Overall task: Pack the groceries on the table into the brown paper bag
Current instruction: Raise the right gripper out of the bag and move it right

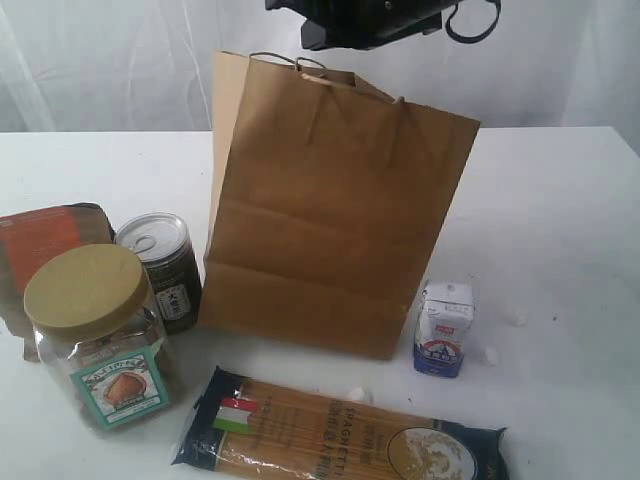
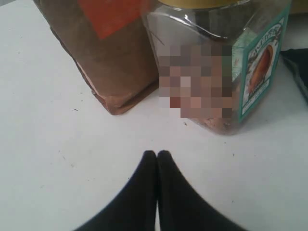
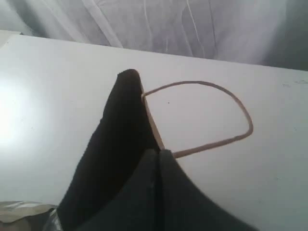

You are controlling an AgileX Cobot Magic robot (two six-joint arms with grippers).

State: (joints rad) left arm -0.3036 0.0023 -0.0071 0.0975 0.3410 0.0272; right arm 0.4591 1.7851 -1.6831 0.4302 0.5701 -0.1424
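Observation:
The brown paper bag (image 1: 340, 230) stands upright mid-table. My right arm (image 1: 370, 25) hangs over its mouth; the right gripper (image 3: 159, 151) is shut just above the bag's rim (image 3: 151, 120), beside a cord handle (image 3: 240, 115). Left of the bag stand a clear tan-lidded jar (image 1: 100, 330), a brown pouch with an orange label (image 1: 45, 250) and a dark can (image 1: 165, 265). A small white-blue carton (image 1: 443, 328) sits to its right, and a spaghetti packet (image 1: 340, 440) lies in front. My left gripper (image 2: 157, 153) is shut and empty, low over the table (image 2: 48, 144), facing pouch (image 2: 110, 53) and jar (image 2: 216, 62).
Small white crumbs (image 1: 490, 355) lie near the carton. Bare white tabletop (image 1: 560, 250) stretches to the right of the bag. A pale curtain hangs behind the table.

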